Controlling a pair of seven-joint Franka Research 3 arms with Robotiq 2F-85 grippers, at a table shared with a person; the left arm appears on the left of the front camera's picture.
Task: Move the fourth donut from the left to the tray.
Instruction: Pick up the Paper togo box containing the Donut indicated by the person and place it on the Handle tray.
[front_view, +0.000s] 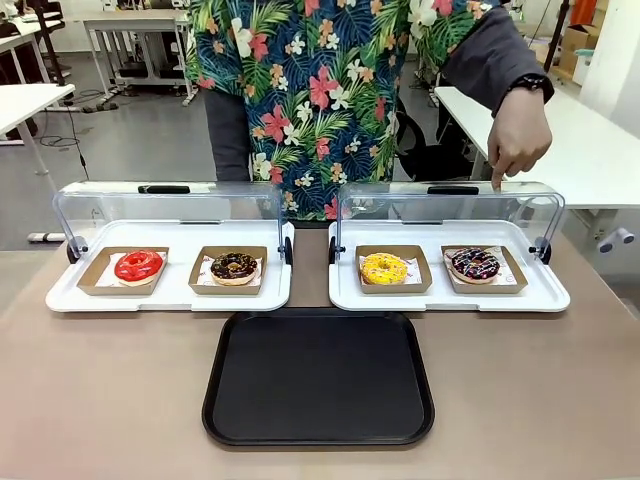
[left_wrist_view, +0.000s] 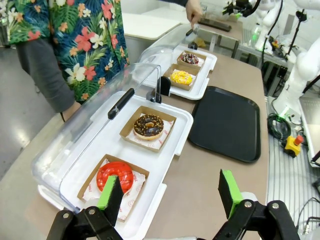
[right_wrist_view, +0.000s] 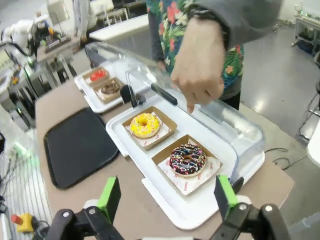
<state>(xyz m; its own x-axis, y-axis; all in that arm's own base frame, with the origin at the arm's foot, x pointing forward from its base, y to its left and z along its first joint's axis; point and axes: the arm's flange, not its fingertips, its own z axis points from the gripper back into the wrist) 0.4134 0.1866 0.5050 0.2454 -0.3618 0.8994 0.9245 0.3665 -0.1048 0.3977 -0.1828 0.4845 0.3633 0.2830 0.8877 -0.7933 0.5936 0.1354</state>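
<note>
Four donuts sit in a row on a brown worktop (front_view: 100, 400), two to each white display tray, every one in its own small cardboard holder lined with white paper, probably so it can be lifted without touching the glaze. The fourth donut (front_view: 474, 264), dark chocolate with pink and white streaks, lies at the right end of the right display tray (front_view: 450, 297), just beside a yellow donut (front_view: 384, 268). A red donut (front_view: 138, 265) and a chocolate donut with tan crumbs (front_view: 234, 266) fill the left one. Both clear lids are tipped back, leaving the fronts open for reaching in. The black tray (front_view: 318, 380) lies bare on the near side of the worktop, centred between the display trays, likely placed as an easy drop spot. A person in a flowered shirt stands at the far side, one hand (front_view: 518, 135) lowered to the right lid (front_view: 450, 205), above the fourth donut, pointing it out or steadying the lid; whether the finger touches is hard to tell. The left claw (left_wrist_view: 170, 192) hangs released and empty above the red donut's end. The right claw (right_wrist_view: 166, 195) is spread wide, holding nothing, off beyond the right end of the right display tray. Glare on the lids blurs what lies behind them, the holder walls hide each donut's underside, and the person's other hand is only partly in sight.
</note>
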